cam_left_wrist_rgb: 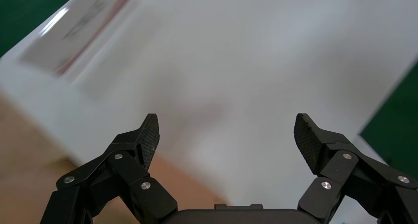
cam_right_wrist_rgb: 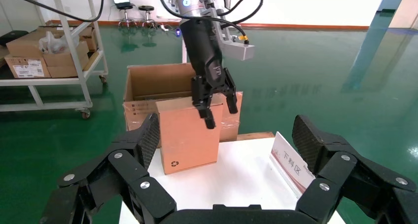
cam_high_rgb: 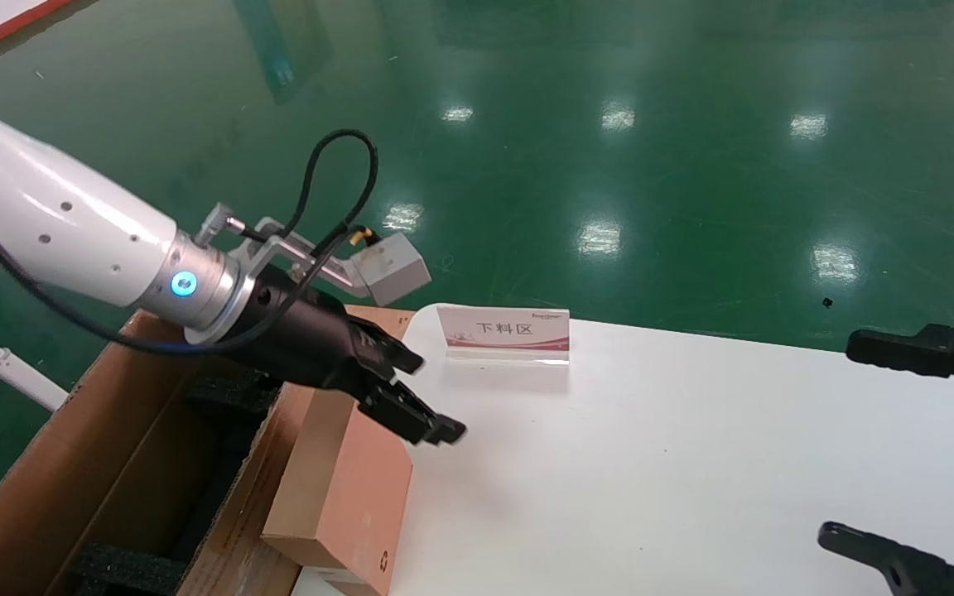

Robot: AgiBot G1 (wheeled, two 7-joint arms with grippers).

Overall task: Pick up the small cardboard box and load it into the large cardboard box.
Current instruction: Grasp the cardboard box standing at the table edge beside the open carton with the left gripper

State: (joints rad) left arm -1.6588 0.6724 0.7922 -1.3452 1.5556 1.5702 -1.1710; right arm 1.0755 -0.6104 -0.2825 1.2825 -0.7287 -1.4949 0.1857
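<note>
the small cardboard box (cam_high_rgb: pixel 340 488) stands on edge at the lower left of the head view, on the left edge of the white table (cam_high_rgb: pixel 692 463), leaning against the large cardboard box (cam_high_rgb: pixel 71 463) beside it. the left gripper (cam_high_rgb: pixel 419 397) hovers over the table just right of the small box, fingers spread and empty. the right gripper (cam_high_rgb: pixel 899 447) sits at the right edge, also wide open. a sign stand (cam_high_rgb: pixel 503 331) rests on the table near centre.
</note>
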